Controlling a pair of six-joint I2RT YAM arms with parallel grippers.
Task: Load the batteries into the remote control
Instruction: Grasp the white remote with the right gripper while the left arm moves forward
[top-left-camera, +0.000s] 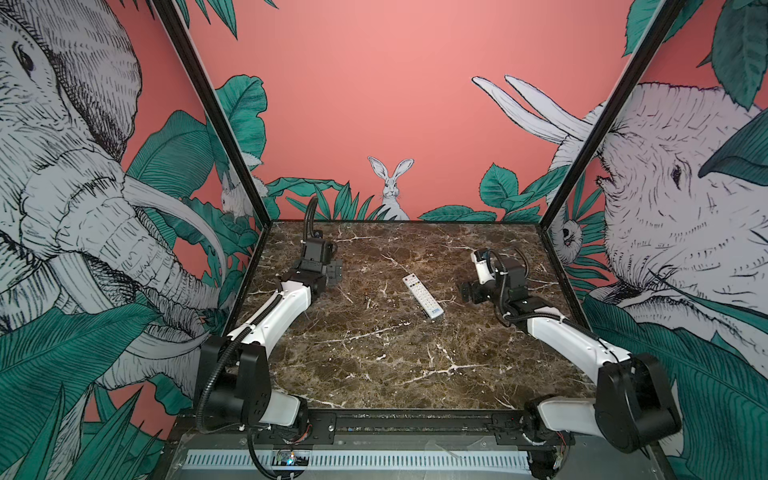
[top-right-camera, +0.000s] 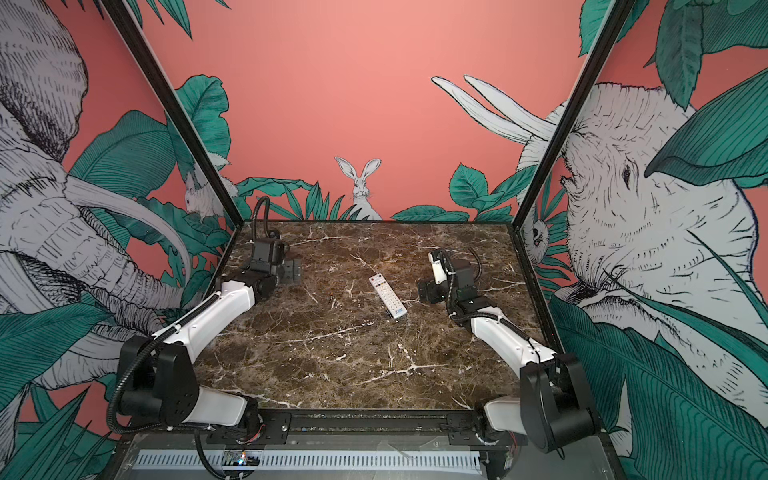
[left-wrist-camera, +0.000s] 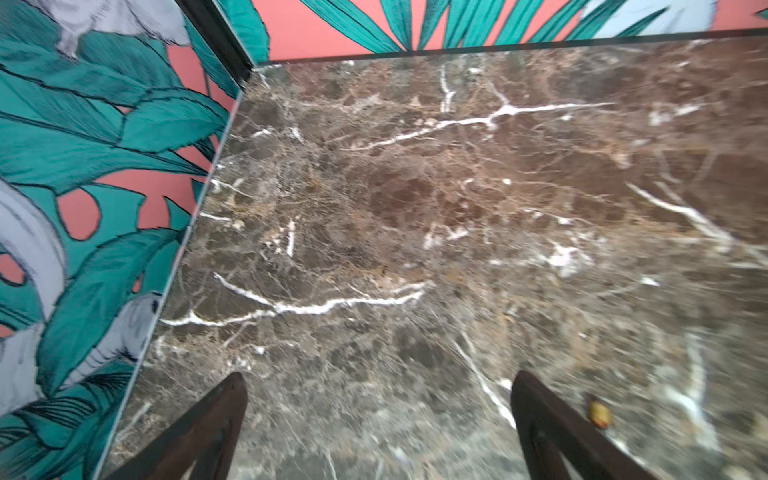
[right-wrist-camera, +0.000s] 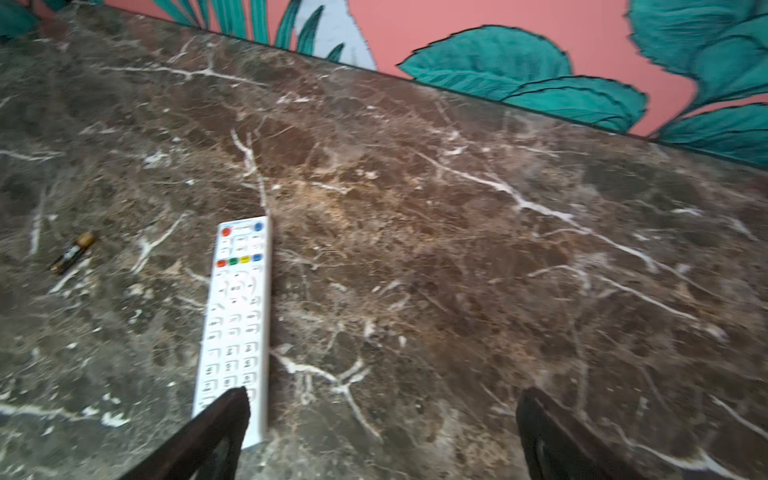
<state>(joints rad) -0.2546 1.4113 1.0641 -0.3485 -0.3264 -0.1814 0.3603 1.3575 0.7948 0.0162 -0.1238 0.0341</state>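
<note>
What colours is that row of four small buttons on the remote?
Red, green, yellow and blue on the remote control, clearest in the right wrist view.

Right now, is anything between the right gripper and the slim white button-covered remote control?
Nothing visible. The open right gripper has only bare brown marble tabletop between it and the slim white remote control, which lies buttons up. One small dark battery lies on the remote's far side, out of the path.
</note>
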